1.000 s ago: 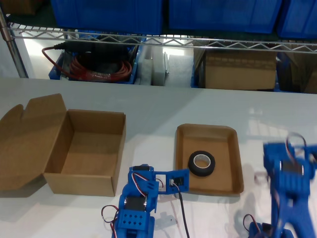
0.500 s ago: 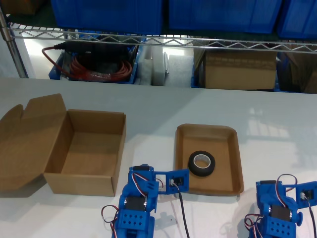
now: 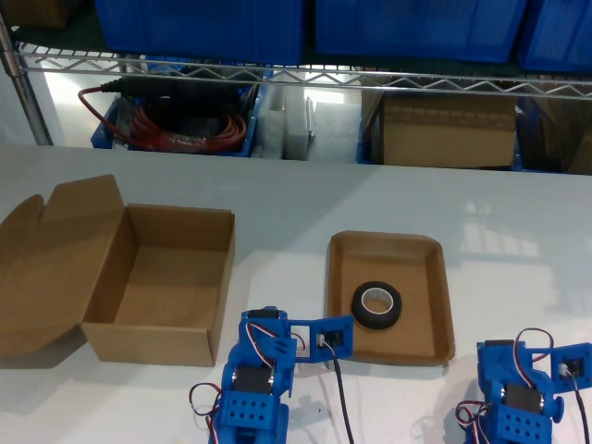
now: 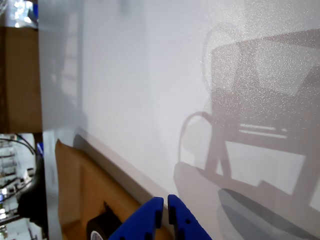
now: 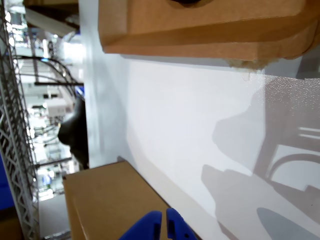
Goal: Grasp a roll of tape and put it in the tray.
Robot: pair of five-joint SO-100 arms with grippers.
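two blue arms sit folded at the near edge of the white table (image 3: 305,194). my first gripper (image 4: 166,200) belongs to the arm at the exterior view's lower right (image 3: 566,363); its jaws are pressed together with only a thin slit between them and nothing in them, tips poised over bare table. my second gripper (image 5: 164,214) belongs to the arm at the exterior view's lower middle (image 3: 329,336); its jaws are likewise closed and empty, lying between the cardboard box (image 3: 157,342) and the tray (image 3: 388,239). the roll of tape (image 3: 376,304) lies flat inside the tray, black ring with pale core, a little toward the tray's near end, apart from both grippers. the first wrist view catches the tray (image 4: 75,190) and part of the roll of tape (image 4: 100,227) beyond its jaw tips. the second wrist view shows the tray's outer wall (image 5: 200,30) and a corner of the cardboard box (image 5: 110,200). the box stands open at the exterior view's left, lid flap laid back. behind the table, a wire shelf (image 3: 296,76) carries blue bins (image 3: 199,23) above a coil of red cable (image 3: 171,129)
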